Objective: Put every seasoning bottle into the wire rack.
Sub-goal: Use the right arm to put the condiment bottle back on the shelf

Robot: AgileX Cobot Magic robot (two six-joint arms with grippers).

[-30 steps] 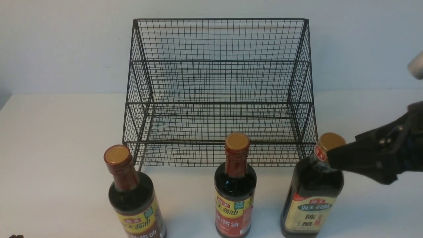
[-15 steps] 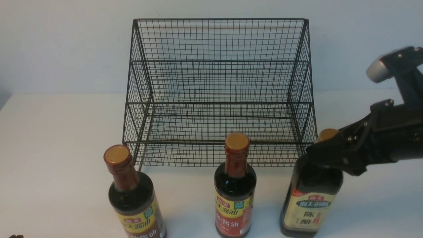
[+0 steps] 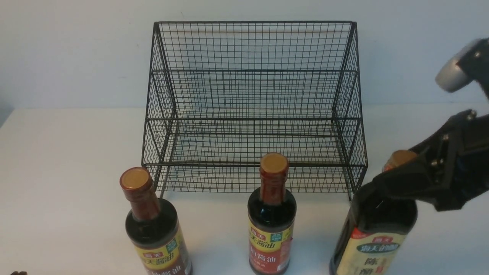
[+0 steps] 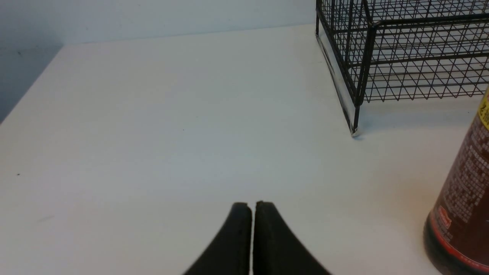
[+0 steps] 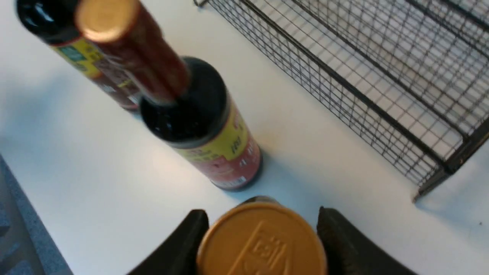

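Jaws of the right gripper [image 3: 382,188] are clamped on the neck of the tall bottle [image 3: 376,223], near the front edge of the bench [image 3: 68,152], outside the rack [image 3: 252,95]; those of the left gripper [image 4: 252,208] are pressed together.

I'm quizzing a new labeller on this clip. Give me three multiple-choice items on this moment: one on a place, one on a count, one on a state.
1. Relative to the wire rack, where do the two red-necked bottles stand?
A) on its upper tier
B) on the table in front of it
C) behind it

2. How many bottles are inside the rack?
A) none
B) one
C) two

3. The right gripper is:
A) open above the rack
B) shut on nothing
C) shut on the cream-label bottle

Answers:
1 B: both stand upright on the table before the rack's front edge.
2 A: both tiers show only bare mesh.
3 C: its fingers clasp the neck under the cap.
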